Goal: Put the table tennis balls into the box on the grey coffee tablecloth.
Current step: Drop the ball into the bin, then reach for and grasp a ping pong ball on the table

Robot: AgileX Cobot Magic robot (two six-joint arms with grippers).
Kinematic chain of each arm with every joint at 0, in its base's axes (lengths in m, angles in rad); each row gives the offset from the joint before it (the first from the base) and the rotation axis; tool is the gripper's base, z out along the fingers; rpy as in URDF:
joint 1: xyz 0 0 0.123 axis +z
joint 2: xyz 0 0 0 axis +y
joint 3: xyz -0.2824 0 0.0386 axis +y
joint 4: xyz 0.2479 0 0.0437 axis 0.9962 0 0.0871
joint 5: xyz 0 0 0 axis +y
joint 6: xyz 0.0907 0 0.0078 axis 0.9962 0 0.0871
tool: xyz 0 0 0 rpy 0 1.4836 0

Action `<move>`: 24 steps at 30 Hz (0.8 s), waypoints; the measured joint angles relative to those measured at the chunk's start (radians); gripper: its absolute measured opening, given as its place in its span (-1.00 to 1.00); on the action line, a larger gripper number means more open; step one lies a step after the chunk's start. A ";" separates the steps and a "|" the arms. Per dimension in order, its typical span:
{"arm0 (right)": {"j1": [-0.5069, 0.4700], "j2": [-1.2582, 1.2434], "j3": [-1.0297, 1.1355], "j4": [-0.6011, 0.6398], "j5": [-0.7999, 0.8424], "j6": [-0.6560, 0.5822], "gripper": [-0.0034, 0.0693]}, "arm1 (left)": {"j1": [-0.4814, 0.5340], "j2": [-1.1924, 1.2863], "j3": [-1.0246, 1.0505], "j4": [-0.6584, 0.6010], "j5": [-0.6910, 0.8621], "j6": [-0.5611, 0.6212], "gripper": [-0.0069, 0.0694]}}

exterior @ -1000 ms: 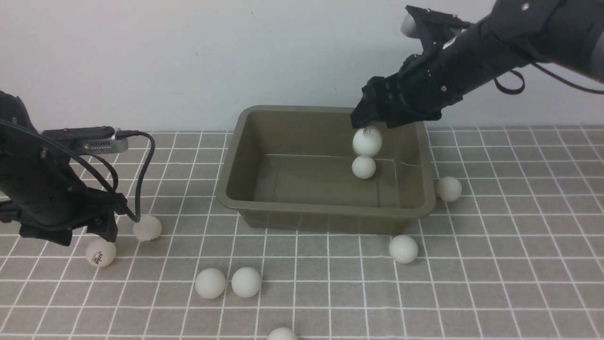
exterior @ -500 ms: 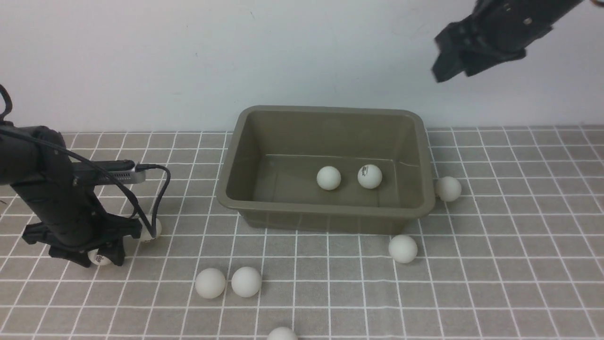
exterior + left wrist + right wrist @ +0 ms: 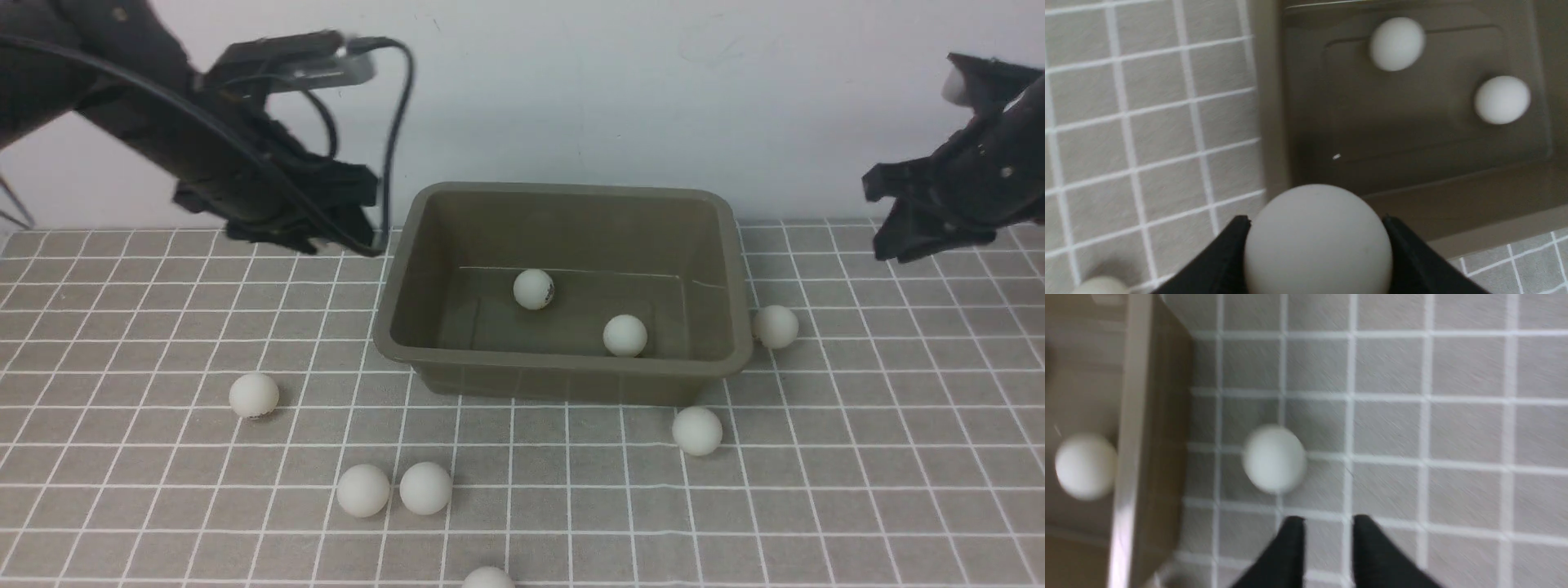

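Landed two table tennis balls (image 3: pixel 534 289) inside the box (image 3: pixel 563 384). Snatched a third (image 3: pixel 1318 249) off the grey coffee tablecloth (image 3: pixel 898 457), clamped in the left gripper (image 3: pixel 1315 222), hoisted beside the box's left rim. Pulled the right gripper (image 3: pixel 1327 526) clear right of the box, jaws narrowly apart, empty. Left six outside.

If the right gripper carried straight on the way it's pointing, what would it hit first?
Probably the loose table tennis ball on the tablecloth just outside the box. It sits slightly off the centre line of the right gripper, so one finger may clip it; otherwise bare cloth beside it. Depth is unclear.
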 joint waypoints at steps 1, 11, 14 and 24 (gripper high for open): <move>0.003 0.004 0.009 0.013 -0.024 -0.005 -0.27 | -0.029 0.025 -0.024 0.004 -0.001 0.005 0.10; 0.085 0.234 -0.024 0.073 -0.113 -0.019 0.75 | -0.134 0.244 -0.192 0.045 0.098 -0.017 0.58; 0.090 0.280 -0.044 0.064 -0.115 -0.003 0.63 | -0.114 0.231 -0.248 0.084 0.232 -0.065 0.50; 0.083 0.207 -0.210 0.031 0.086 0.015 0.10 | 0.153 0.030 -0.124 0.302 0.302 -0.160 -0.81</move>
